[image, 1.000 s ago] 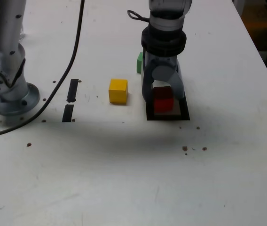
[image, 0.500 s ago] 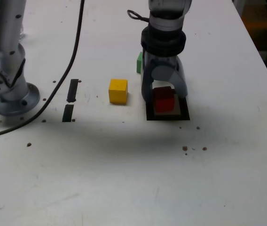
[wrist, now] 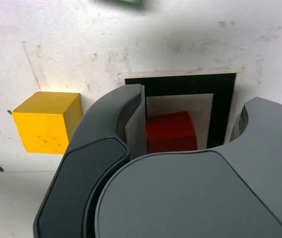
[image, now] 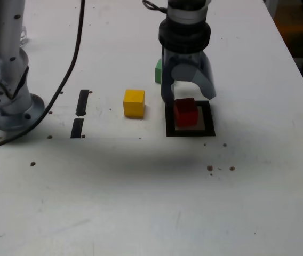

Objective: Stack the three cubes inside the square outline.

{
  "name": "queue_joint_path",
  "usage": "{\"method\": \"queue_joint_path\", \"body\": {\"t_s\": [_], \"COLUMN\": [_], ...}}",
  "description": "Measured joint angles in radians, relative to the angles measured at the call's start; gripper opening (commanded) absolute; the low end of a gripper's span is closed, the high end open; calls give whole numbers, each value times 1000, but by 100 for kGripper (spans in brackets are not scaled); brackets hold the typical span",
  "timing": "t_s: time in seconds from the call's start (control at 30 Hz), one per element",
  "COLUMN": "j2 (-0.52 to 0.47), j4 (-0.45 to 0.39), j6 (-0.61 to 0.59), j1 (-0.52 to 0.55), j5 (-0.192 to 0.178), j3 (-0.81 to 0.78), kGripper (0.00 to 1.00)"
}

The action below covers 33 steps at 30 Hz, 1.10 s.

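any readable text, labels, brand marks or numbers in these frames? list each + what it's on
None: no words, numbers or brand marks show in either view.
The red cube, yellow cube and green cube have plain faces.
The gripper and arm base carry no legible marking.
The square outline is bare black tape.

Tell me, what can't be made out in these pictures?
- Green cube: in the exterior view mostly hidden behind the gripper; in the wrist view cut off by the picture's edge and blurred.
- Red cube: in the wrist view its near part is hidden by the gripper body.
- Square outline: its far edge is covered by the gripper in the exterior view.
- Specks on the table: too small to identify.
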State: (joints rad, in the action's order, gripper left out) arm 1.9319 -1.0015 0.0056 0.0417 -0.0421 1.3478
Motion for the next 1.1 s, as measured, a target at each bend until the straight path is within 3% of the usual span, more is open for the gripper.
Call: {"method": "queue_joint_path", "body": {"t_s": [0.2, 0.4, 0.57, 0.8, 1.1], "j2": [-28, -136, -211, -311, -322], "j4": [-31, -182, -269, -303, -216], "j6": [14, 16, 17, 14, 14], "j1": [0, -11, -13, 32, 75], "j5": [-20, -94, -108, -73, -22], "j3": [19, 43, 30, -118, -219], "kGripper": [74, 74, 74, 74, 74]}}
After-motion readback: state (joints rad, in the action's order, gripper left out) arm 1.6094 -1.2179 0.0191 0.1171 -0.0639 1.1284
